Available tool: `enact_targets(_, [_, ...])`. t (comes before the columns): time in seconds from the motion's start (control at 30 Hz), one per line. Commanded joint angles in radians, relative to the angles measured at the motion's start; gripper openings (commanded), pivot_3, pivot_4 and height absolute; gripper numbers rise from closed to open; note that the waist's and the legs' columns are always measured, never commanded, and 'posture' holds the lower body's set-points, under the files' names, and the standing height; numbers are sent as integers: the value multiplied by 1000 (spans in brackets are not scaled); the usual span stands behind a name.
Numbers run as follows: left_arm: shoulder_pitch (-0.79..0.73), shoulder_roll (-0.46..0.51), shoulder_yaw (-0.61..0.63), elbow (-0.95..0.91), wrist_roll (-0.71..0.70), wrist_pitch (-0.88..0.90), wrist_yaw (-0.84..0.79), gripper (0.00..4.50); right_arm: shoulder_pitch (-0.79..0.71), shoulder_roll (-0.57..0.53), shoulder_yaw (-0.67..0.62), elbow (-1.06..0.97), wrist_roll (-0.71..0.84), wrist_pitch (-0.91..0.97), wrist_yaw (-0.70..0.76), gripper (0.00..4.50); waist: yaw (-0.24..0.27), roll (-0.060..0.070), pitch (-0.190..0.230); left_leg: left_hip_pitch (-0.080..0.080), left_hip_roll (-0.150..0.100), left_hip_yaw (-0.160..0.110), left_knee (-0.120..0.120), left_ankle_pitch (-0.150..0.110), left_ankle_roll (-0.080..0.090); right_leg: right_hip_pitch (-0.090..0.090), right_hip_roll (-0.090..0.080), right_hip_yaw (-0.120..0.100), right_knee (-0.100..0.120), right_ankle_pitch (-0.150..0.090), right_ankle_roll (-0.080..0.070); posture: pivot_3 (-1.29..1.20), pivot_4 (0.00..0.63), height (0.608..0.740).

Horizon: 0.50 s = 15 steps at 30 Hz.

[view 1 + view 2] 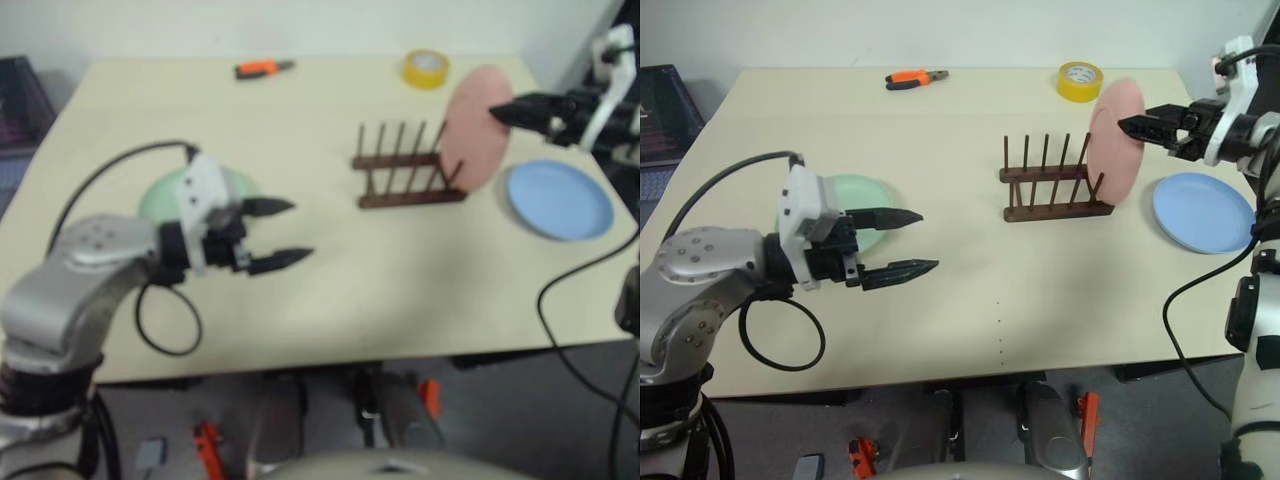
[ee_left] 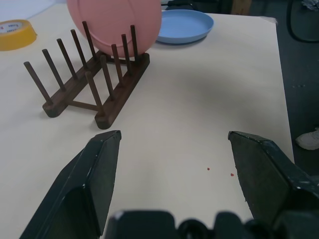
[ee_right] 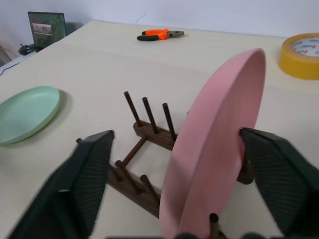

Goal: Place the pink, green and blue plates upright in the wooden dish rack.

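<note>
pink plate (image 1: 1116, 140) stands upright on edge in the end slot of the wooden dish rack (image 1: 1055, 190), the end nearest the right fingers (image 1: 1137, 125), leaning a bit; its face looks along the rack's length and its flat disc runs across the rails. rack's long axis runs sideways across the worktop (image 1: 970, 300), remaining slots on the side away from the right fingers all free. right fingers wide apart, one on each side of the plate's upper rim in the right wrist view; contact can't be told, nothing clearly gripped. blue plate (image 1: 1203, 211) lies flat below the right fingers, just beside the rack end and near the worktop's right edge. green plate (image 1: 862, 222) lies flat right behind the left fingers (image 1: 902, 242), partly hidden by that hand. left fingers spread wide, holding nothing, pointing across bare worktop at the rack, well apart from it. open room between left fingers and rack, and along the front edge. yellow tape roll (image 1: 1080, 80) and orange pliers (image 1: 916, 78) sit by the far edge, beyond the rack.
</note>
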<state>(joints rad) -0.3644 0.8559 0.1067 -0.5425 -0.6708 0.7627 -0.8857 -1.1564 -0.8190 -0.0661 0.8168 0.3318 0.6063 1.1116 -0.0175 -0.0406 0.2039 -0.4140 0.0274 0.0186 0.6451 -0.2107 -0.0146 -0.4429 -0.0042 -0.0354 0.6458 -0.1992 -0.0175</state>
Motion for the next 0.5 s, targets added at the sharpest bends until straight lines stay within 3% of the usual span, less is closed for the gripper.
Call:
enact_targets(0.03, [9, 36, 76, 3, 3, -13, 10, 3789, -54, -36, -50, -27, 2, -69, 20, 4465, -1, 0, 0, 0, 0, 0, 0, 0, 0, 0, 0, 0, 0, 0, 0, 0, 150, 740])
enact_targets(0.2, [12, 64, 162, 73, 27, -8, 58, 3789, -57, -65, -56, -111, -3, -94, 14, 4465, 0, 1, 1, 0, 0, 0, 0, 0, 0, 0, 0, -1, 0, 0, 0, 0, 150, 740])
enact_targets(0.37, [1, 99, 315, 206, 38, 50, 149, 3789, 56, -99, -73, -531, 124, 44, 86, 4465, -1, 1, 1, 0, 2, -1, -1, 0, 0, -1, 0, -1, 0, 0, 0, 0, 150, 740])
enact_targets(0.5, [-48, 106, 350, 379, 120, 84, 295, 3789, 164, -56, -36, -825, 200, 118, 68, 4465, -1, 2, 1, 1, 4, -2, -1, 0, -1, 0, -1, -2, 0, 0, 0, 0, 150, 740])
